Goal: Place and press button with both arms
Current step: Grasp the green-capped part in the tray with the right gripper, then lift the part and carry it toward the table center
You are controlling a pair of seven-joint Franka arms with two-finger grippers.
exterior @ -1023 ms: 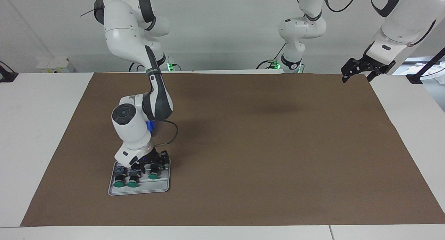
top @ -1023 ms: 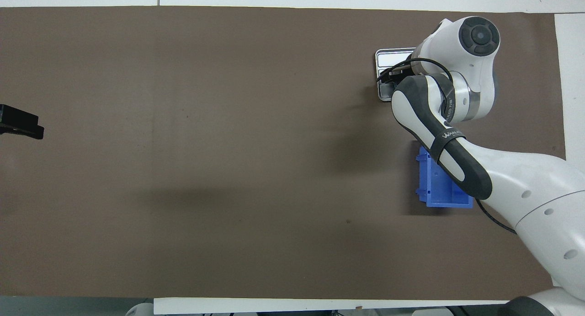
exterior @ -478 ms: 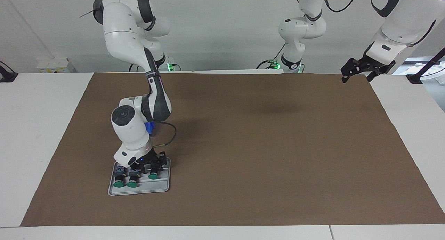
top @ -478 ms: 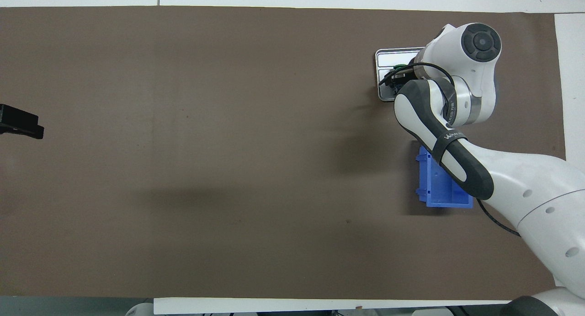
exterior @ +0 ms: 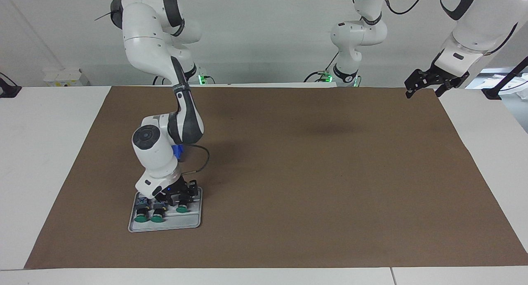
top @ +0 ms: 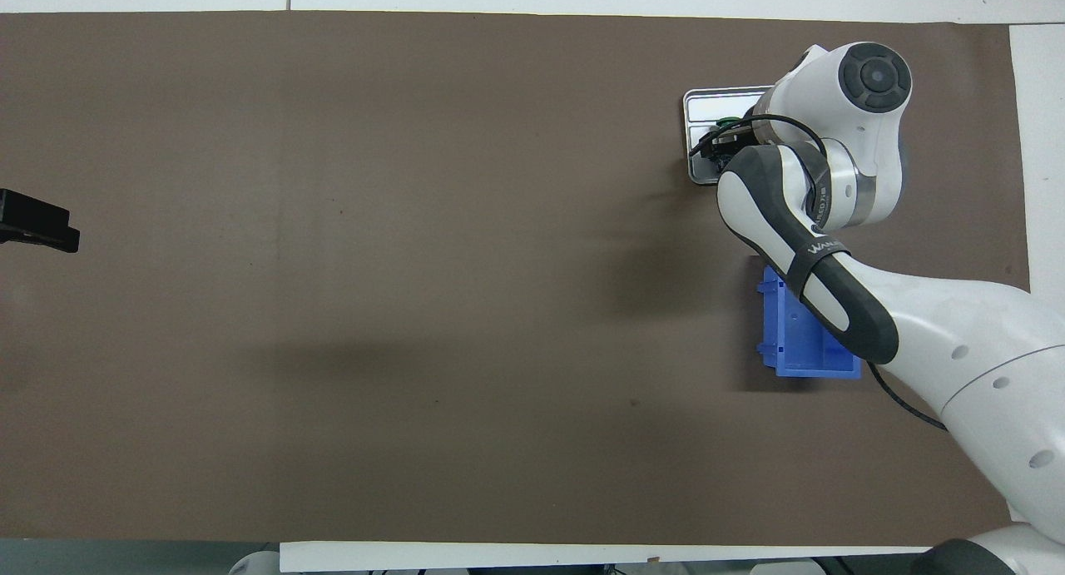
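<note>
Facing view: the right gripper (exterior: 180, 193) has come down a bit lower into the grey tray (exterior: 165, 225) than it was a sec ago, & the right arm (exterior: 154, 151) has leaned in a little over it. The tray sits toward the right arm's end of the table, on the brown mat (exterior: 313, 173). Three green-capped buttons lie in a row in the tray. The gripper is low over the button (exterior: 181, 206) at the end of the row toward the middle of the table, w/ black fingers down on both sides of its dark body. Its green cap pokes out away from the robots. Can't tell if the fingers already pinch it or just stand around it; they look to be closing in. So I think the grab step is on, and the button isn't lifted yet, so placing & pressing are still to do. The other 2 buttons (exterior: 149, 217) lie just beside it, close, so a bump could happen. A blue box (top: 803, 342) sits nearer to the robots than the tray, partly under the arm. The left gripper (exterior: 427, 83) waits up high over the middle of the mat's edge at the left arm's end, fingers spread wide, holding nothing.
</note>
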